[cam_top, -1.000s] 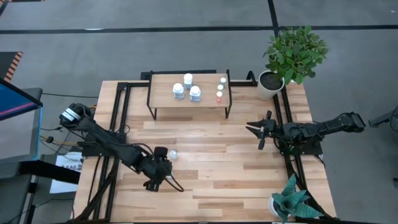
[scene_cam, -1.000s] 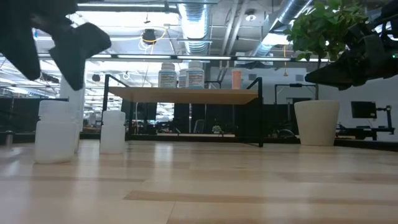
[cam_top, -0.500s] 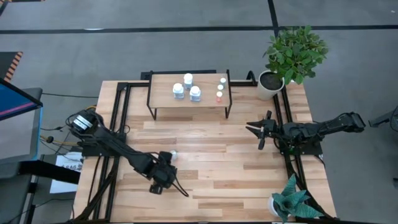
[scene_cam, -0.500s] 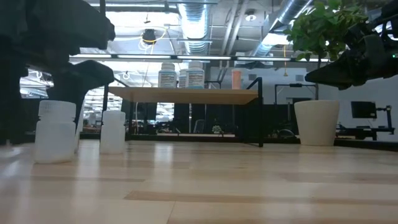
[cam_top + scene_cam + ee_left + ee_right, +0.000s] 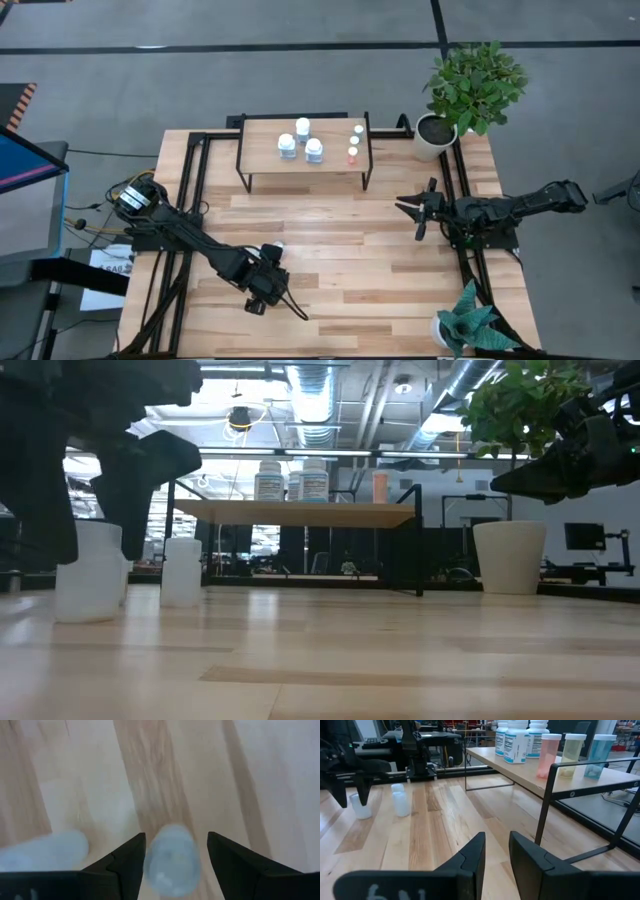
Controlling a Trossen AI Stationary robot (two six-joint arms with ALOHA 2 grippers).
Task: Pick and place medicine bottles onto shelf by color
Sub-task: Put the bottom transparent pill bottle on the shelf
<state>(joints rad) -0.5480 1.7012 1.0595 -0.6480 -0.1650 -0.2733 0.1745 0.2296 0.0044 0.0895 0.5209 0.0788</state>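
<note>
My left gripper [image 5: 264,272] is open and low over the table's near left part. Its fingers [image 5: 131,861] point down on either side of a small white bottle [image 5: 172,861] that stands upright on the table; the bottle also shows in the low view [image 5: 90,572]. A second white bottle [image 5: 277,246] stands beside it. The shelf [image 5: 330,160] stands at the far middle. It carries three white labelled bottles [image 5: 302,140] and three tiny tinted ones [image 5: 354,142]. My right gripper [image 5: 414,216] hangs open and empty over the table's right part. My left gripper's two fingers come from above, pointing down, and stand one on each side of the white bottle's body [image 5: 172,861]. I cannot tell whether they touch it. The bottle stands upright with its base on the table.
A white pot with a green plant [image 5: 470,90] stands at the far right corner, and another potted plant [image 5: 465,328] at the near right corner. Bare planks [image 5: 350,260] lie between the shelf and the near edge.
My left gripper has come down and gone a little toward the near edge. Its open fingers have gone from above the bottles to either side of the bottle nearer the left edge. Both bottles have stayed where they were.
</note>
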